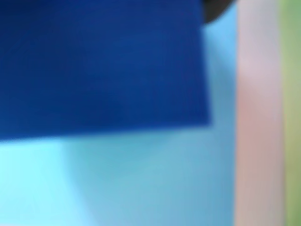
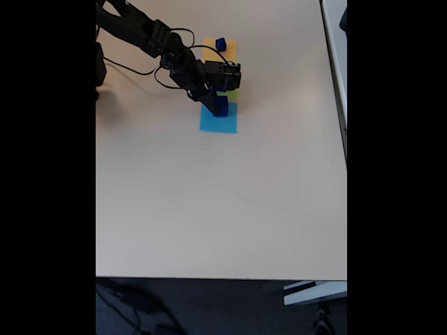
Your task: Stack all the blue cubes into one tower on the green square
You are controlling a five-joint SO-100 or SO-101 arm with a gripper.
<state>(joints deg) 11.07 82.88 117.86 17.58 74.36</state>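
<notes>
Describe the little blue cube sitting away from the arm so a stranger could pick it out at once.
In the fixed view, find the row of three coloured paper squares near the far end of the table. The farthest is the orange-yellow square; the small blue cube sits on it, alone, unlike the blue cube by the gripper.

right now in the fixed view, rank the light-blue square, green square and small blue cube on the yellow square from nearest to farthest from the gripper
1. Light-blue square: directly under the gripper, which is at a blue cube.
2. Green square: just beyond, mostly hidden by the arm.
3. Small blue cube: farthest, at the far end of the yellow square.
</notes>
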